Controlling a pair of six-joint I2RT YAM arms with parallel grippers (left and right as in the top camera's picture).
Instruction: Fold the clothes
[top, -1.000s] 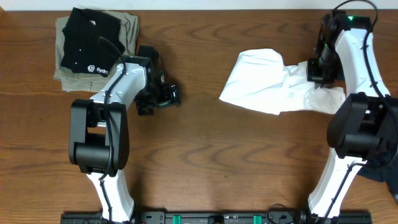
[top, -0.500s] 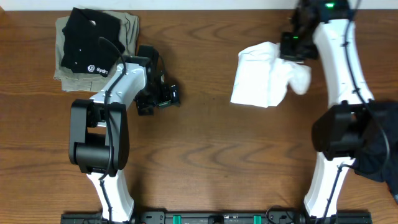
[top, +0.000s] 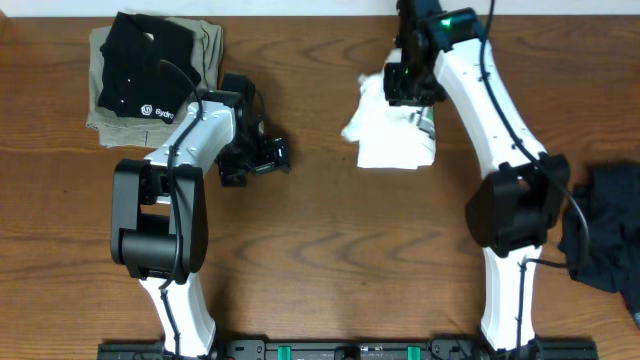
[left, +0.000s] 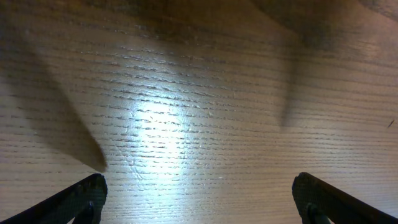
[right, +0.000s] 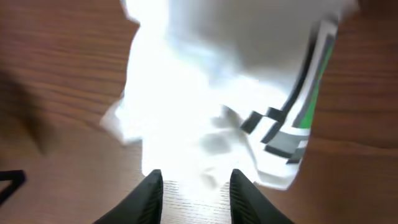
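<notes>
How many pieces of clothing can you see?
4: a white T-shirt top middle, a black shirt stacked on a khaki garment top left, a dark cloth far right. More may be hidden.

A folded black shirt (top: 140, 65) lies atop a khaki garment (top: 205, 45) on the wooden table (top: 330, 230).

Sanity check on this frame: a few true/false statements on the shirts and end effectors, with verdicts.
1. The left end effector is open over bare table. True.
2. The T-shirt lies spread out flat. False: it is folded over on itself.
3. The black shirt lies on the khaki garment. True.
4. The left end effector touches the T-shirt. False: it is apart from it; only the right end effector is over the T-shirt.
</notes>
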